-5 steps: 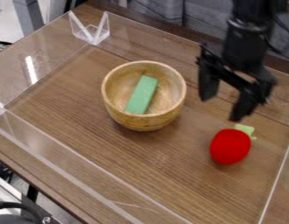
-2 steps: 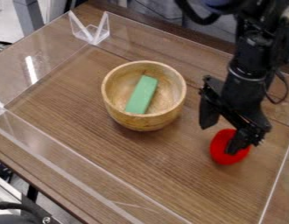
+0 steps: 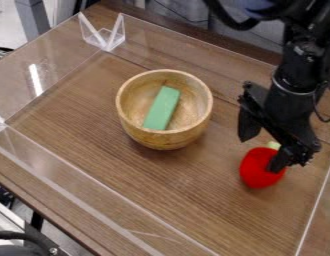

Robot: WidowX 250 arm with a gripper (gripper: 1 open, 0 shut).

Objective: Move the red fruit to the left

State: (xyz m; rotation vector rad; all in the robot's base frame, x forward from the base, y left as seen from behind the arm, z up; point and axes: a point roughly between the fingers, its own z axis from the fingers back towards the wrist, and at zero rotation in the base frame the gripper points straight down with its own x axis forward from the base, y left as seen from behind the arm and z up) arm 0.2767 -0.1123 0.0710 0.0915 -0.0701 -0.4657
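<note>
The red fruit (image 3: 259, 170) lies on the wooden table at the right, partly covered by the arm. My gripper (image 3: 272, 145) hangs straight down over it, open, with one black finger (image 3: 247, 122) to the fruit's upper left and the other at its right side. The fruit's green top is mostly hidden behind the fingers. I cannot tell whether the fingers touch the fruit.
A wooden bowl (image 3: 133, 120) with a flat green block (image 3: 161, 107) inside stands left of the fruit. Clear acrylic walls (image 3: 315, 215) ring the table, close to the fruit on the right. A clear stand (image 3: 101, 34) sits at the back left.
The gripper has come down and toward the front right, from above and behind the fruit to around it. It stays open. The fruit has not moved.
</note>
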